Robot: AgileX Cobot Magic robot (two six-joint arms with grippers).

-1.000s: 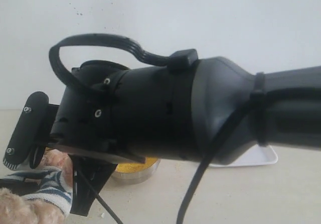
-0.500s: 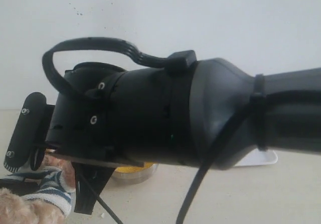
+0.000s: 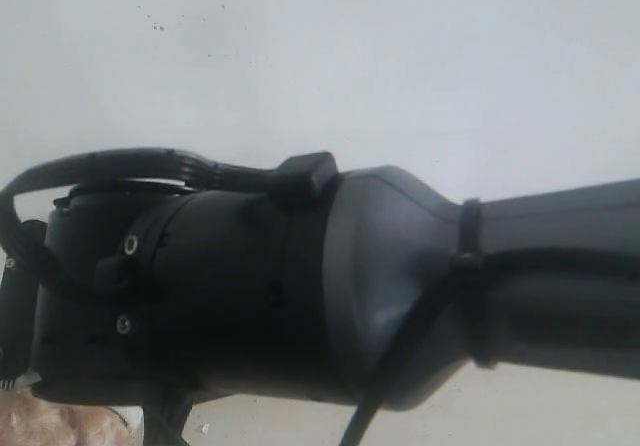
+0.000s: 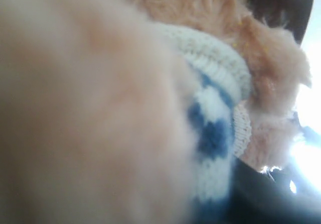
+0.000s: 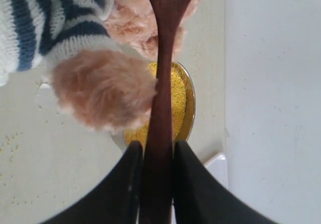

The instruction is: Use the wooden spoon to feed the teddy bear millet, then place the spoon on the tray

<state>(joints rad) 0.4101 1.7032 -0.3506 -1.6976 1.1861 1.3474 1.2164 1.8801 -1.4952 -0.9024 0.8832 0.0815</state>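
Clamping the wooden spoon (image 5: pixel 164 58), the right hand (image 5: pixel 158 148) is aiming it straight ahead, bowl end at the teddy bear (image 5: pixel 100 88), above the millet (image 5: pixel 178 98); left hand's state I cannot tell.

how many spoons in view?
1. The wooden spoon, held in the right gripper, crossing in front of the millet. The arm blocks most of the exterior view, so others may be hidden.

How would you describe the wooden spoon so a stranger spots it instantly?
Start at the teddy bear in its striped shirt, then the bowl of yellow millet by its paw. The wooden spoon is the dark reddish-brown stick above that bowl, pinched by the right end effector.
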